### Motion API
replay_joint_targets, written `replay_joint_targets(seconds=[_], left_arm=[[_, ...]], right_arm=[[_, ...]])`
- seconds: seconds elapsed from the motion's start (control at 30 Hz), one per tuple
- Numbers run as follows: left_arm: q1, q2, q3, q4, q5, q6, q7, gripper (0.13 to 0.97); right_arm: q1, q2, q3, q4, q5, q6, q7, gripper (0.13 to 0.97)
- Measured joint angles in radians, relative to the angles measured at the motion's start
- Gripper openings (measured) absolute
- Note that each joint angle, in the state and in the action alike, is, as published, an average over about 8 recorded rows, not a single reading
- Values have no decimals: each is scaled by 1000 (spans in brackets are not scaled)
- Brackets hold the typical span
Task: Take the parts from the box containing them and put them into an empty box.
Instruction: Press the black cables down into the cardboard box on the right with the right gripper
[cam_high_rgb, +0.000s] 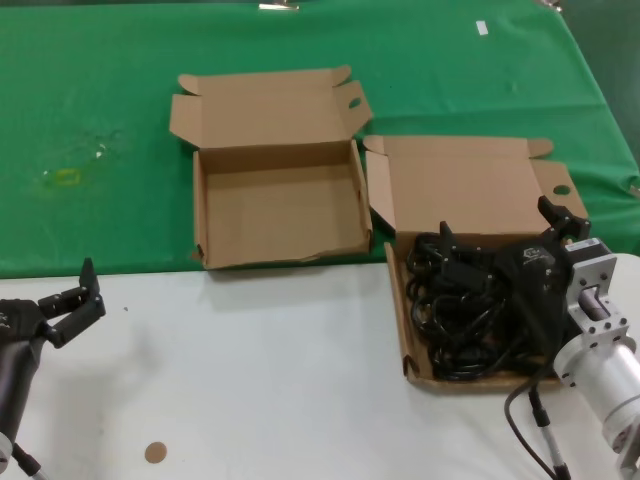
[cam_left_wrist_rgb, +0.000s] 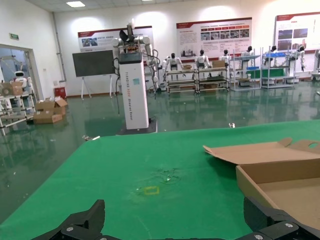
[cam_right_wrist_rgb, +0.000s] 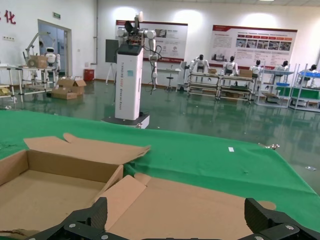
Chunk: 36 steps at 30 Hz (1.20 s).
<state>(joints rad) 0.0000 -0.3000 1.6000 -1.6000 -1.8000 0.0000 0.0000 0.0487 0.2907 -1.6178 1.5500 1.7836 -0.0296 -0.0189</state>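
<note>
Left gripper (cam_high_rgb: 78, 297): black, angular fingers spread apart, holding nothing; parked low over the white tabletop (cam_high_rgb: 260, 380) at the robot's left, well apart from both boxes.

Right gripper (cam_high_rgb: 505, 240): black, on a silver cylindrical wrist; fingers spread wide, one tip over the cord pile, the other by the box's far right corner; nothing pinched.

Parts (cam_high_rgb: 455, 315): thin black power cords, glossy, tangled in looped bundles with moulded plugs, lying in the right-hand box and filling most of its floor.

Box containing them (cam_high_rgb: 470, 190): plain brown matte cardboard, low walls, broad lid flap standing open behind, small round hole in its tab; sits at the robot's right, straddling the white and green surfaces.

Empty box (cam_high_rgb: 280, 205): brown cardboard, similarly low walls, lid flap open with an oval hole; bare floor; rests on the green cloth (cam_high_rgb: 100, 120), just beside the other box.

Small brown disc (cam_high_rgb: 154, 452): flat, on the white top near the front edge.

Room, in the wrist views: glossy green floor, white column-shaped robot stand (cam_left_wrist_rgb: 134, 85), wall posters, shelving with humanoid robots.
</note>
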Motion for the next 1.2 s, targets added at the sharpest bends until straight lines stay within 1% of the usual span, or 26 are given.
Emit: replay_joint_targets(seconds=[0.57, 0.87, 1.13, 1.2], left_arm=[[0, 0, 0, 0, 0, 0, 0, 956], [0, 0, 0, 0, 0, 0, 0, 881], [0, 0, 0, 0, 0, 0, 0, 735], [0, 0, 0, 0, 0, 0, 0, 735]], right_arm=[[0, 0, 0, 0, 0, 0, 0, 966], [0, 0, 0, 0, 0, 0, 0, 966], [0, 0, 0, 0, 0, 0, 0, 966], [0, 0, 0, 0, 0, 1, 0, 966]])
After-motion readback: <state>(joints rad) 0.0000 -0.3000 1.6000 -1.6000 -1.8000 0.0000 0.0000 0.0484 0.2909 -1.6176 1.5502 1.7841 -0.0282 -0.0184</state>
